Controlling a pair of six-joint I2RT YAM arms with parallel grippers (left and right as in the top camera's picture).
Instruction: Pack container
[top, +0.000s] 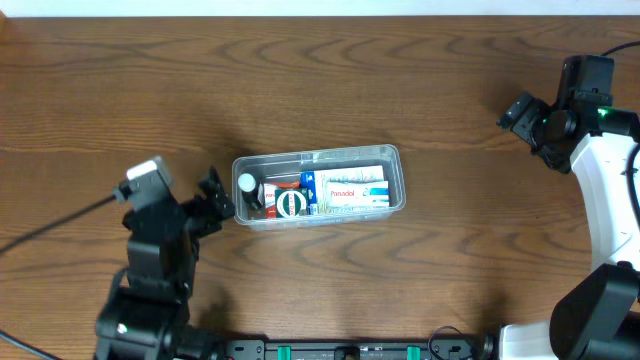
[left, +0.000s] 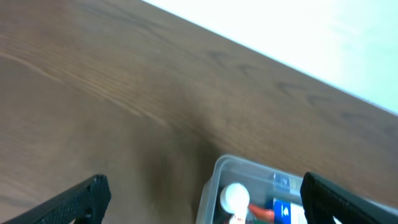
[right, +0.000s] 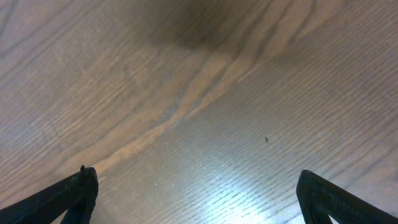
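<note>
The clear container (top: 318, 155) sits in the middle of the wooden table. Inside lie a white-capped bottle (top: 247, 184), a green box, a red piece and a blue-and-white box (top: 352, 191). My left gripper (top: 213, 197) is open and empty, just left of the container's left end. In the left wrist view the container's corner (left: 217, 171) and the white cap (left: 235, 196) show between the fingers (left: 202, 202). My right gripper (top: 525, 115) is open and empty over bare table at the far right; its wrist view shows only wood (right: 199, 193).
The table's far edge (left: 261, 53) shows in the left wrist view. The arm bases stand along the near edge (top: 330, 350).
</note>
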